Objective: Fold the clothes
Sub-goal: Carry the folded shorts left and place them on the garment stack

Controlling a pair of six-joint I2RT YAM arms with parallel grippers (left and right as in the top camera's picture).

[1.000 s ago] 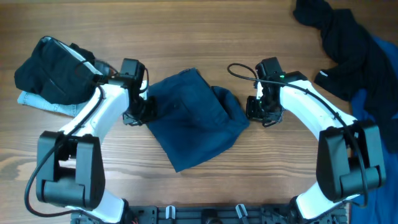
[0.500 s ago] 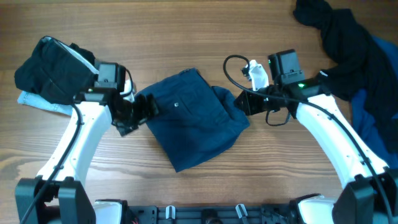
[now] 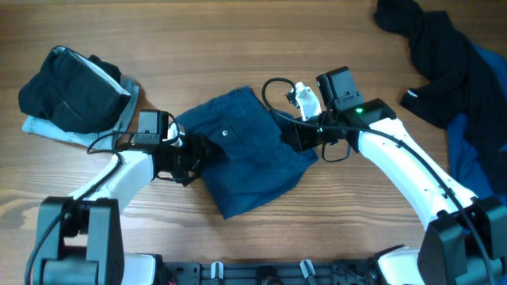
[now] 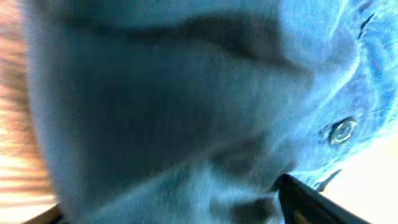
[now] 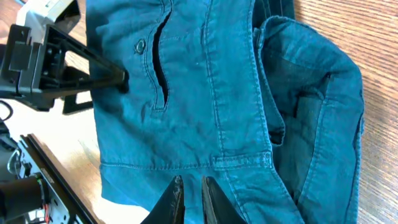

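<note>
Right wrist: hand [image 5: 191, 190] apparently touches shorts [image 5: 205, 93].

Left wrist view: blurred navy shorts [image 4: 186, 106] fill most of it for you. Two dark fingertips show, cut by the lower edge, so the left gripper [image 3: 198, 150] grip is unreadable.
Right gripper [image 5: 191, 183]: fingers cropped at the bottom edge, so you cannot tell if they pinch cloth.
Light-denim piece [image 3: 47, 129]: mostly hidden under a black garment [image 3: 71, 91].
Black and royal-blue pile [image 3: 451, 63]: cropped at the right edge.
</note>
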